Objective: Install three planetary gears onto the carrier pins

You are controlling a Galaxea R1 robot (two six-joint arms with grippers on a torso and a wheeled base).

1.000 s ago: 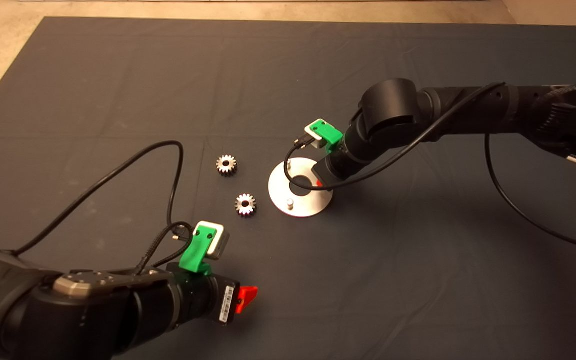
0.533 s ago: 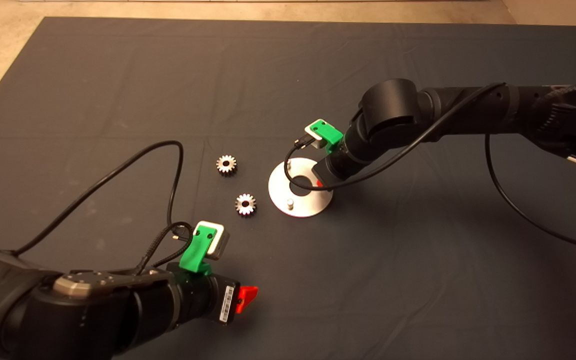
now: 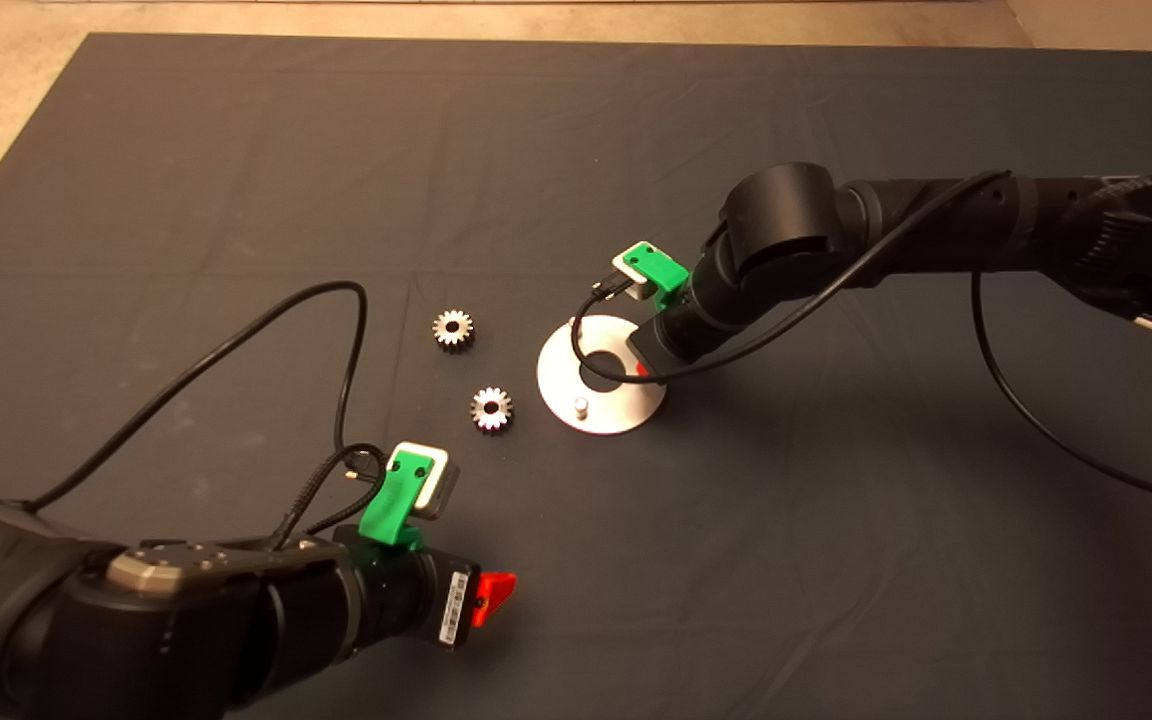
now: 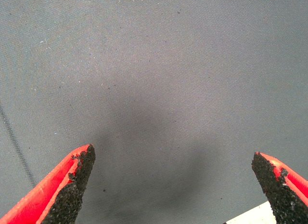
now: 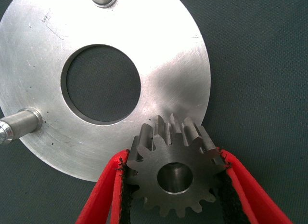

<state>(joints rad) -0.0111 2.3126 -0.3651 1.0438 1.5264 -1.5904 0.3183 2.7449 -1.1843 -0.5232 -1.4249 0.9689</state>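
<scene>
At the lower left of the head view I have the left claw (image 3: 492, 592) parked low over the dark mat (image 3: 236, 150) that covers the tabletop. Its wrist view shows the two red fingers (image 4: 57, 190) spread wide apart, released, with only bare mat between them.

Moving right, two loose gears lie flat on the mat: one gear (image 3: 453, 329) farther from me, a second gear (image 3: 491, 409) nearer, just beside the left edge of the disc (image 3: 616, 412). The two are apart from each other.

The disc lies flat, and on it a front pin (image 3: 581, 406) stands upright and bare.

On the right, the right claw (image 5: 175, 185) is over the disc's right side, clenched on a third gear (image 5: 174, 167), which it holds by the teeth, bore visible, over the disc rim. One other pin is bare.
</scene>
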